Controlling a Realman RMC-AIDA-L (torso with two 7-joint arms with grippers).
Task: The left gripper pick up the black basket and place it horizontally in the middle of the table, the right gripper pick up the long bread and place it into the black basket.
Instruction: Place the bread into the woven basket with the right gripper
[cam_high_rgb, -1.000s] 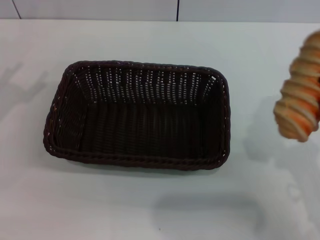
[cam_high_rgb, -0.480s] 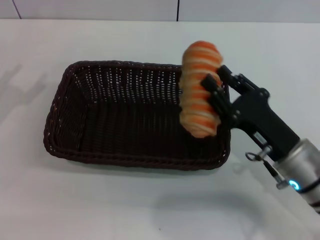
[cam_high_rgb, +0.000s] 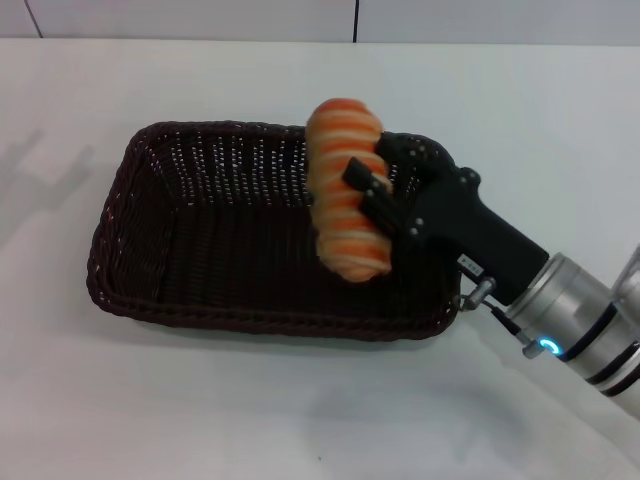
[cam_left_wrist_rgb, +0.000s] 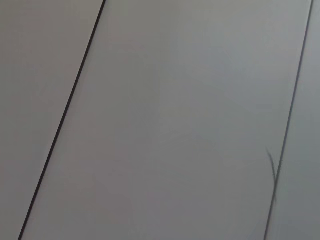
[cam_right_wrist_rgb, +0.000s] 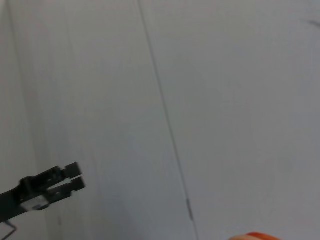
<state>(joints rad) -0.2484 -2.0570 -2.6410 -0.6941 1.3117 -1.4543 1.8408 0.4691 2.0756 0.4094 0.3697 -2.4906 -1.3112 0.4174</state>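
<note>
White desk (cam_high_rgb: 200, 420) carries the black basket (cam_high_rgb: 130, 300). My right end effector (cam_high_rgb: 370, 195) grips the long bread (cam_high_rgb: 345, 190) above the basket's right half; I'd lower before releasing. Left arm unseen.

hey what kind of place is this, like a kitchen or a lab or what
Probably a lab or test bench, not a kitchen: a bare white table, a plain panelled wall, and only a basket and a bread held over it by the right gripper.
</note>
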